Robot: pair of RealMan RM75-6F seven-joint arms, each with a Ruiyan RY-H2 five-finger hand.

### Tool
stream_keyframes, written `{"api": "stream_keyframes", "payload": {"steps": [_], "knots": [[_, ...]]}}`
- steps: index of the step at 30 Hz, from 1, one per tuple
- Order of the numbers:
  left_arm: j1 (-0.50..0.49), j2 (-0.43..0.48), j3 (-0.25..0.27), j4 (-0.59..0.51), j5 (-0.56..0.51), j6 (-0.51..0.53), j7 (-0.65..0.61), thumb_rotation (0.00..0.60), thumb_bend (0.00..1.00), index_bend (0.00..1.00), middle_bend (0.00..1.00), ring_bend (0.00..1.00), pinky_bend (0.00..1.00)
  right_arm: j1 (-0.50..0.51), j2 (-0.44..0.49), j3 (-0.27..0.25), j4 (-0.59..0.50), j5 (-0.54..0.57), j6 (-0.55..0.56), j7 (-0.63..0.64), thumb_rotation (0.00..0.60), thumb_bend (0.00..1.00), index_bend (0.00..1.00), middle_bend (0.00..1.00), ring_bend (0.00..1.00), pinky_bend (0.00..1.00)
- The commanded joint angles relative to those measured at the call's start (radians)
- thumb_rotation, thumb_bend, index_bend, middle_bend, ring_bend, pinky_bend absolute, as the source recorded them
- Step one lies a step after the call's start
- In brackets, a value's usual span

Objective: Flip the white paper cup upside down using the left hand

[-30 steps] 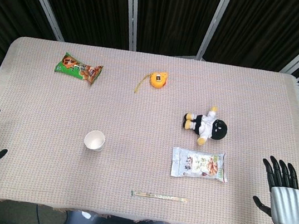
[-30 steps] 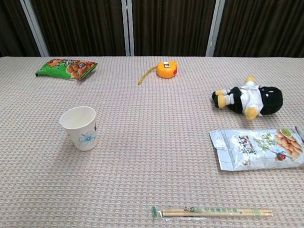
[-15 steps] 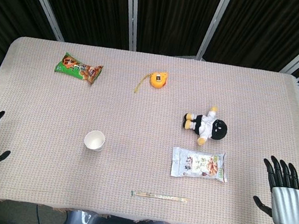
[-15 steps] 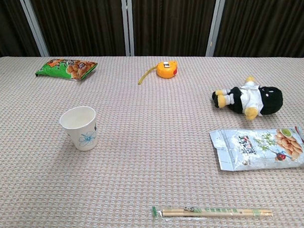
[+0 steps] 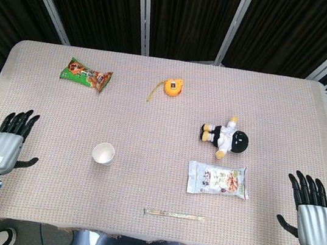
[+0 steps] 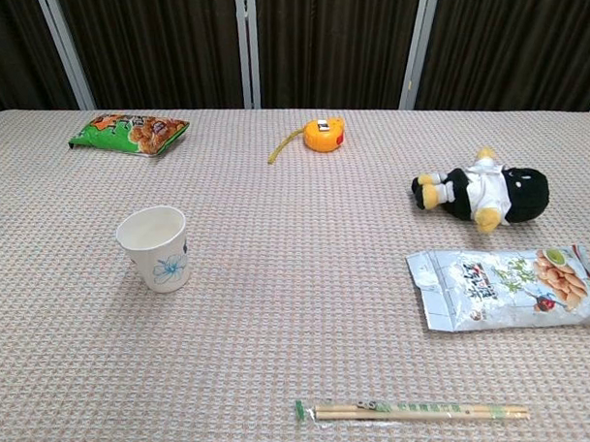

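The white paper cup (image 5: 103, 153) stands upright, mouth up, on the left half of the table; the chest view shows a blue flower print on the cup (image 6: 155, 247). My left hand (image 5: 6, 147) hovers over the table's left edge, fingers spread and holding nothing, well to the left of the cup. My right hand (image 5: 311, 215) is at the table's front right corner, fingers spread and empty. Neither hand appears in the chest view.
A green snack bag (image 5: 85, 75) lies at the back left, an orange tape measure (image 5: 172, 86) at the back middle. A black-and-white plush doll (image 5: 226, 137) and a pale snack packet (image 5: 217, 180) lie right of centre. Wrapped chopsticks (image 5: 174, 215) lie near the front edge.
My left hand has moved right and forward, from off the table's left edge to over its border, closer to the cup. The right hand and the objects have stayed put.
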Motion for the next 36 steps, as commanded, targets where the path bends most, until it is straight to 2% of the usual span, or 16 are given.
{"api": "stream_keyframes", "payload": {"steps": [1,5,15,19,23,32,36], "knots": [[-0.067,-0.037,-0.024,-0.039,-0.065,-0.075,0.079,0.6,0.02,0.02,0.0,0.0,0.0,0.001,0.0,0.0,0.001,0.004,-0.005,0.002,0.6,0.05,0.0,0.0,0.0,0.0],[-0.139,-0.101,-0.046,-0.064,-0.15,-0.136,0.178,0.6,0.02,0.09,0.0,0.0,0.0,0.0,0.005,0.002,0.0,0.005,-0.003,0.016,0.6,0.05,0.0,0.0,0.0,0.0],[-0.253,-0.201,-0.078,-0.072,-0.339,-0.173,0.335,0.6,0.02,0.18,0.0,0.0,0.0,0.001,0.014,0.002,-0.001,0.006,-0.004,0.039,0.6,0.05,0.0,0.0,0.0,0.0],[-0.291,-0.239,-0.08,-0.057,-0.382,-0.169,0.374,0.6,0.03,0.21,0.0,0.0,0.0,0.0,0.017,0.003,-0.001,0.007,-0.003,0.048,0.6,0.05,0.0,0.0,0.0,0.0],[-0.322,-0.272,-0.078,-0.04,-0.421,-0.169,0.4,0.6,0.09,0.23,0.0,0.0,0.0,0.0,0.02,0.003,-0.001,0.008,-0.004,0.054,0.6,0.05,0.0,0.0,0.0,0.0],[-0.388,-0.344,-0.071,0.01,-0.512,-0.162,0.446,0.6,0.1,0.26,0.0,0.0,0.0,0.0,0.023,0.003,-0.001,0.005,-0.001,0.066,0.6,0.05,0.0,0.0,0.0,0.0],[-0.403,-0.361,-0.069,0.028,-0.526,-0.158,0.449,0.6,0.17,0.31,0.0,0.0,0.0,0.001,0.024,0.003,0.0,0.006,-0.004,0.067,0.6,0.05,0.0,0.0,0.0,0.0]]}}
